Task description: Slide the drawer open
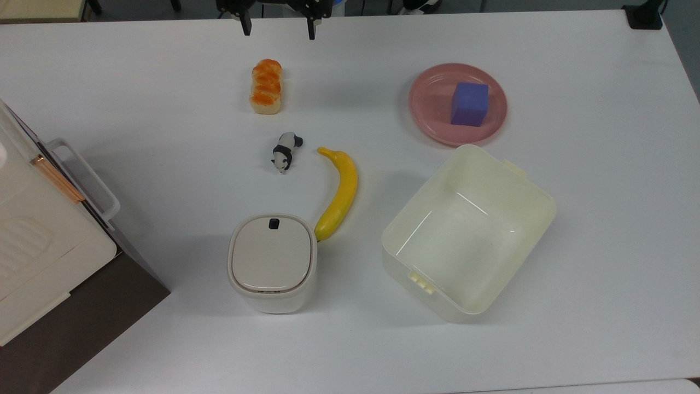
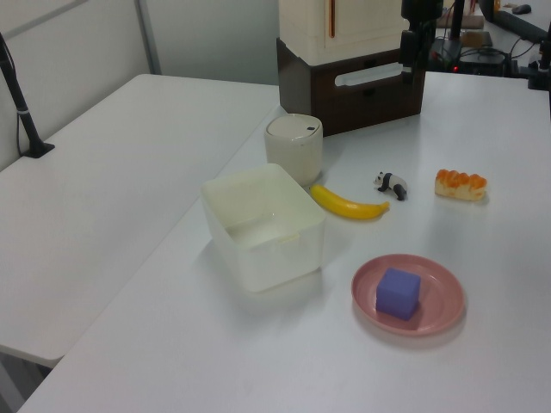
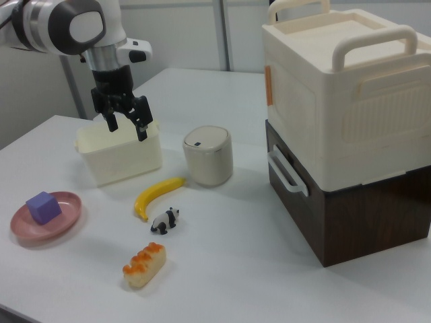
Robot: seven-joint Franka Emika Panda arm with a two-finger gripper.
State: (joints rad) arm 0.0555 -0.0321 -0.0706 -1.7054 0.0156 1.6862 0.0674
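Observation:
The drawer (image 3: 286, 176) is the dark brown front panel of a wooden cabinet, with a white loop handle (image 3: 287, 171) sticking out. It sits flush with the cabinet, shut. In the top view its handle (image 1: 83, 176) is at the left edge. In the left view the drawer (image 2: 372, 89) is at the back. My gripper (image 1: 279, 26) hangs open and empty above the table's far edge in the top view, well away from the drawer. In the right view the gripper (image 3: 126, 126) is at the left, above the cream box.
A white appliance (image 1: 33, 230) sits on the drawer cabinet. To the right of the drawer in the top view lie a toy bread (image 1: 266, 86), a panda figure (image 1: 285, 152), a banana (image 1: 339, 192) and a small lidded bin (image 1: 272, 262). The cream box (image 1: 467, 230) and a pink plate (image 1: 432, 109) with a blue cube (image 1: 469, 104) are to the top view's right.

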